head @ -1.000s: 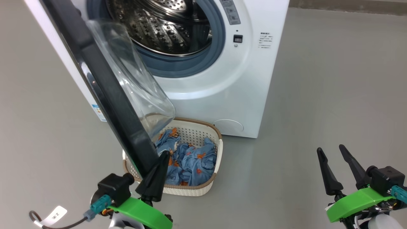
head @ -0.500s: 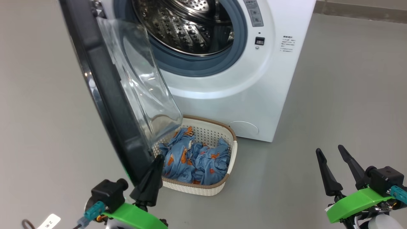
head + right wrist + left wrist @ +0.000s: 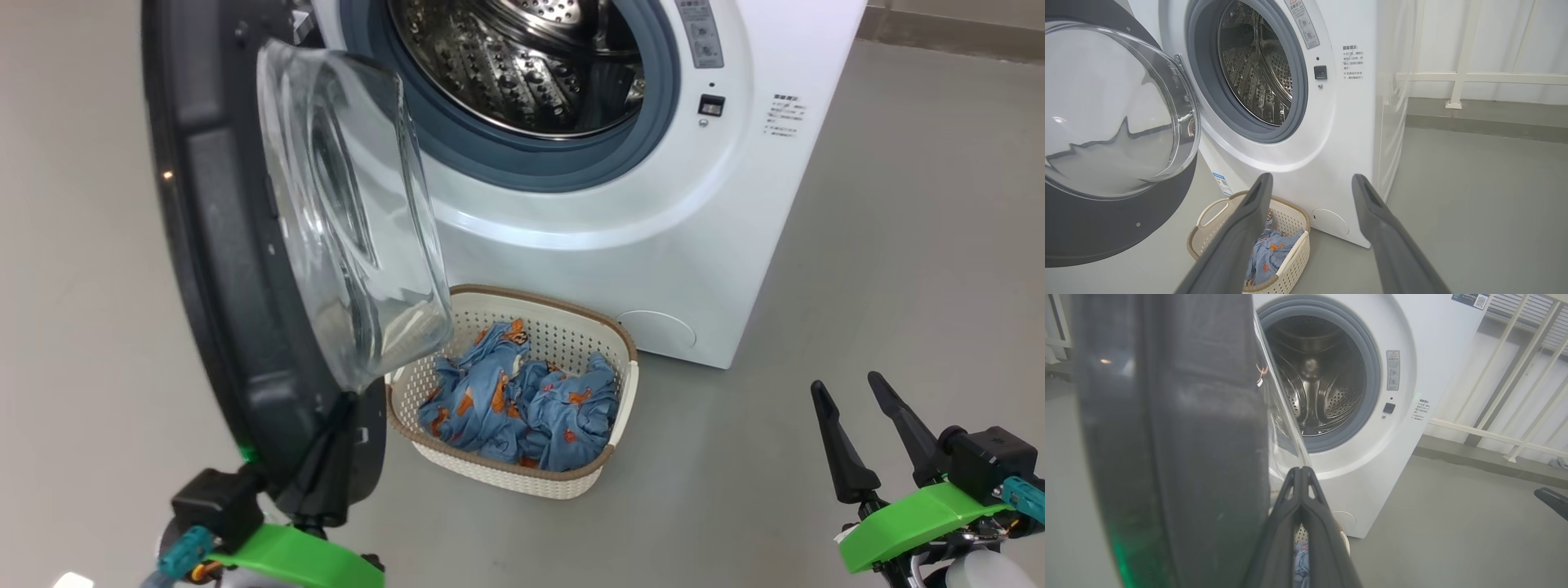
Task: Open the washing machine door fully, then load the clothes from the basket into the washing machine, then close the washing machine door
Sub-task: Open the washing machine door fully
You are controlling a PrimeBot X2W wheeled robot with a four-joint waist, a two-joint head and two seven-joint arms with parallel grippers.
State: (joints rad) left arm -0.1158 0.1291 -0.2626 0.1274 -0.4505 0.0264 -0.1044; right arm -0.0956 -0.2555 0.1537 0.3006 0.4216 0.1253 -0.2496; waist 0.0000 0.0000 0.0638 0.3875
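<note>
**Left gripper shut beside the open door, right gripper spread and empty**

The left gripper [image 3: 1300, 473] has its two fingers pressed flat together with nothing between them. They lie along the inner face of the washing machine door [image 3: 212, 245], at its lower edge, with the tips just under the glass bowl [image 3: 351, 220]. They touch the door and are pushing it wider open. The right gripper [image 3: 847, 382] has its fingers parted by a moderate gap and holds nothing. It hangs over the grey floor [image 3: 898, 245], well out in front of the right corner of the washing machine [image 3: 653, 245].

The door hangs from the machine's left side. It is swung out from the front, so its black rim stands nearly edge-on in the left wrist view. The mouth of the machine is uncovered, showing the grey-blue gasket [image 3: 490, 159] and the steel drum [image 3: 531, 65].

The basket [image 3: 506, 474] sits on the floor just in front of the machine, below the mouth and beside the door's lower edge. The clothes [image 3: 522, 400] lie crumpled inside the basket. A small blue label [image 3: 1221, 183] shows on the machine's left side.
</note>
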